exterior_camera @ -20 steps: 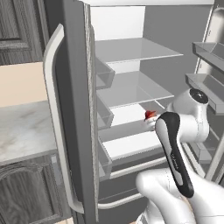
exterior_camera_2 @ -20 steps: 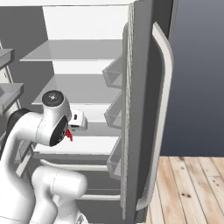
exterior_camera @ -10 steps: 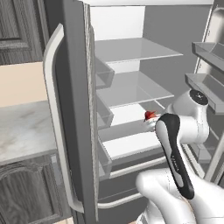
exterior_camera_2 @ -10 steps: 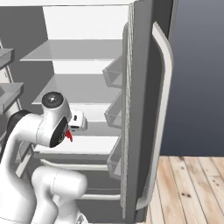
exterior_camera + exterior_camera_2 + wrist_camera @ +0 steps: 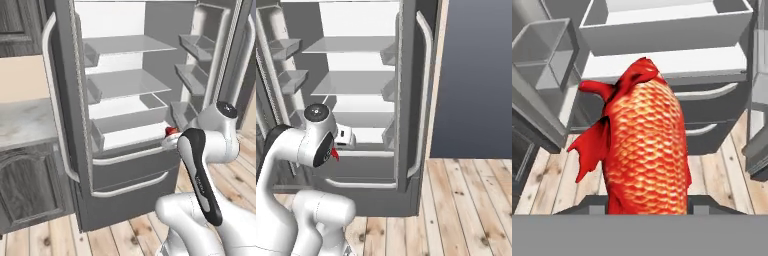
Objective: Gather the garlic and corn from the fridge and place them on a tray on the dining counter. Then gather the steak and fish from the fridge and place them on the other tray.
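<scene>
While the tool (image 5: 646, 207) grips it, the fish (image 5: 643, 150) points tail-first toward the fridge (image 5: 662, 60).

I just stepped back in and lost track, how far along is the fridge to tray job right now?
Looks done: the fridge stands open and its visible shelves are bare. In hand: the gripper is shut on the fish, a red-orange scaled one, just outside the fridge above the drawers. Left: carrying it to a tray; neither tray nor the other foods are in view, so those steps can't be judged.
</scene>
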### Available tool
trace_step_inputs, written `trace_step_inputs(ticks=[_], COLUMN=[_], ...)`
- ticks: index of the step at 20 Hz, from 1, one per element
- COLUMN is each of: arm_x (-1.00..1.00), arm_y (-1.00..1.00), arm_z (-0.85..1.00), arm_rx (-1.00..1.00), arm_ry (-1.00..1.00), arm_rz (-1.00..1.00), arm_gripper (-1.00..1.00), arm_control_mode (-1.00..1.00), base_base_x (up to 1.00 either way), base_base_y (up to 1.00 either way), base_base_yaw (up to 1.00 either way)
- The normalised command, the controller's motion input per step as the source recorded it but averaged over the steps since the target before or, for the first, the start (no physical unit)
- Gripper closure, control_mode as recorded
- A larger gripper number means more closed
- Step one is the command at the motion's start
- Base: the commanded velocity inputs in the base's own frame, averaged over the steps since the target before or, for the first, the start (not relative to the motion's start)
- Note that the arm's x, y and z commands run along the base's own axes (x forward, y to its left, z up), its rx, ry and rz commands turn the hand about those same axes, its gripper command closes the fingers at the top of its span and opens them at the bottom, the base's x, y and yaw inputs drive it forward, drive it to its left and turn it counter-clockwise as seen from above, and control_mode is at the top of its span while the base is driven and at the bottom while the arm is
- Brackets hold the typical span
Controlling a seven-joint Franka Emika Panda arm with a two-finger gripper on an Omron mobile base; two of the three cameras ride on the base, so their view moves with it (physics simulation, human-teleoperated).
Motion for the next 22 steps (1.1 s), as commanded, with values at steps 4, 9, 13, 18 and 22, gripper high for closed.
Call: trace_step_inputs(ticks=[4, 9, 13, 18, 22], arm_x=[0.0, 0.0, 0.0, 0.0, 0.0], arm_y=[0.0, 0.0, 0.0, 0.0, 0.0], arm_z=[0.0, 0.0, 0.0, 0.0, 0.0], arm_rx=[0.0, 0.0, 0.0, 0.0, 0.0], arm_ry=[0.0, 0.0, 0.0, 0.0, 0.0], arm_rz=[0.0, 0.0, 0.0, 0.0, 0.0], arm_gripper=[1.0, 1.0, 1.0, 1.0, 1.0], arm_control_mode=[1.0, 1.0, 1.0, 1.0, 1.0], base_base_x=[-0.66, 0.0, 0.0, 0.0, 0.01], base_base_y=[0.05, 0.31, 0.07, 0.0, 0.0], base_base_yaw=[-0.45, -0.88, -0.89, -0.92, -0.89])
